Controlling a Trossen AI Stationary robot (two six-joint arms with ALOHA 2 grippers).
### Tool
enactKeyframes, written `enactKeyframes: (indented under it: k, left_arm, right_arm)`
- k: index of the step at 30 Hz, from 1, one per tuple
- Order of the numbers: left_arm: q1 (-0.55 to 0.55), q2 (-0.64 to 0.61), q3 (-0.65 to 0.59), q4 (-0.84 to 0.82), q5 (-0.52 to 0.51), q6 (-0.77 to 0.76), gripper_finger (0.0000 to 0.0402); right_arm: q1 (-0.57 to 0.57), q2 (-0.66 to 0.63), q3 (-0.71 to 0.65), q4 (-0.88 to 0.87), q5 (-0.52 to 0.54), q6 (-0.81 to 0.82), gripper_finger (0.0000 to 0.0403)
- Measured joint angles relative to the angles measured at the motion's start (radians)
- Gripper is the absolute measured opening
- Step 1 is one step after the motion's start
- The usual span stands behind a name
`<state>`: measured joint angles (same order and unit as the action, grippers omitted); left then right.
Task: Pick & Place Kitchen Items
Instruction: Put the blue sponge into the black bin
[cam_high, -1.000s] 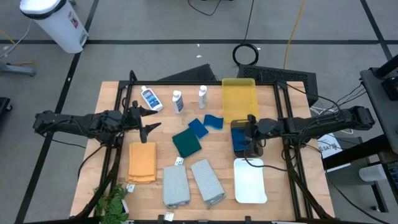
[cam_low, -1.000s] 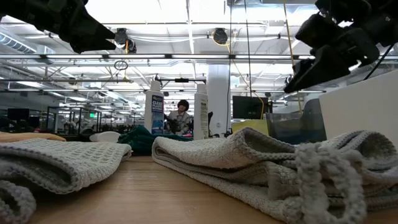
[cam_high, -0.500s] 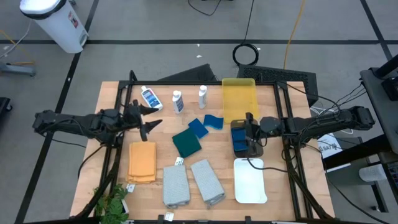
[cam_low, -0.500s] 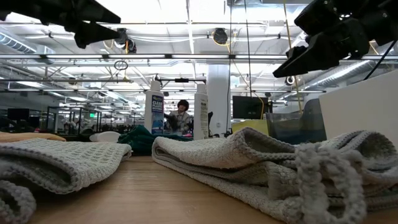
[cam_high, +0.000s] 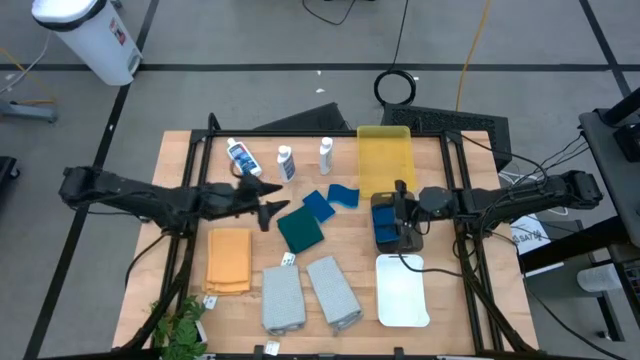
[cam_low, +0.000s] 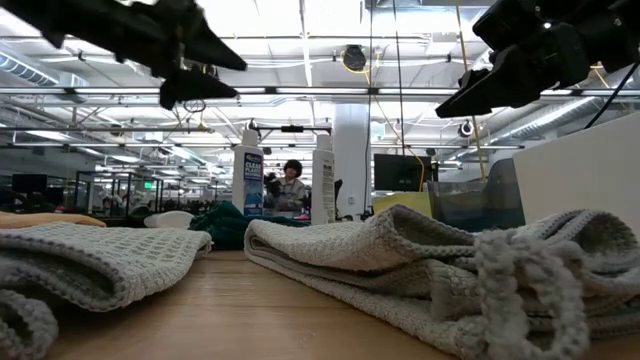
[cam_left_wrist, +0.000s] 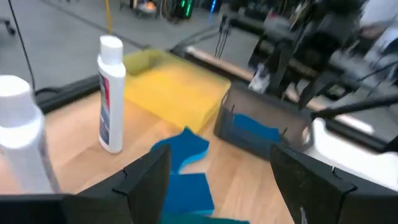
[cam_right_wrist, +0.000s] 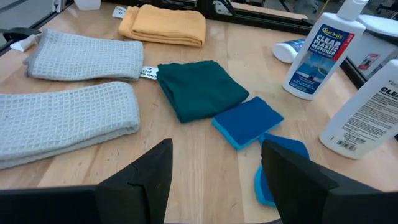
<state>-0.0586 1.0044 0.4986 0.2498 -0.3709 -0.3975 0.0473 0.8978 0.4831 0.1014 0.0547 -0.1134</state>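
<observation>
Left gripper: fingers spread, nothing between them; it hangs above the counter just beside the dark green cloth, pointing toward the middle.
Right gripper: fingers apart and empty, poised over the dark grey tray, where one blue sponge already lies.
Loose sponges: two more blue sponges sit touching or nearly so, between the green cloth and the yellow tray.
Sponge handling: likely light and squashy; pinch across the short sides, low, so it does not fold or spring out.
Cloth handling: soft and limp; a pinch at the folded edge should lift it, though it may unfold and trail.
Towels: the orange towel and two grey waffle towels lie toward the near edge, well apart from both grippers.
Bottles: three white bottles; one lies flat, two stand upright. Smooth and probably tippy; grip the body, not the cap.
White tray: appears bare, though an arm cable crosses its edge.
</observation>
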Motion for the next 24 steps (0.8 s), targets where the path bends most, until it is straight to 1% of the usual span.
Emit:
enactKeyframes:
  k: [4,7,10,12,14,18,24]
  left_arm:
    - [0.022,0.187,0.116,-0.055,0.058,0.011,0.0278]
    - [0.037,0.332,0.192,-0.099,0.082,0.038,0.0278]
    - [0.073,0.458,0.245,-0.095,0.094,0.028,0.0278]
    - [0.106,0.529,0.271,-0.1,0.124,0.02,0.0278]
    - [0.141,0.585,0.291,-0.099,0.16,0.003,0.0278]
    - [0.201,0.664,0.301,-0.096,0.199,-0.042,0.0278]
    - [0.236,0.766,0.301,-0.083,0.236,-0.056,0.0278]
  right_arm:
    - [0.0,0.0,0.0,-0.001,0.0,0.048,0.0212]
    - [0.0,0.0,0.0,-0.002,-0.004,0.043,0.0212]
    - [0.0,0.0,0.0,-0.01,-0.004,0.048,0.0212]
    - [0.0,0.0,0.0,-0.011,-0.005,0.048,0.0212]
    - [0.0,0.0,0.0,-0.017,-0.005,0.048,0.0212]
    - [0.0,0.0,0.0,-0.031,-0.005,0.046,0.0212]
    - [0.0,0.0,0.0,-0.032,-0.005,0.029,0.0212]
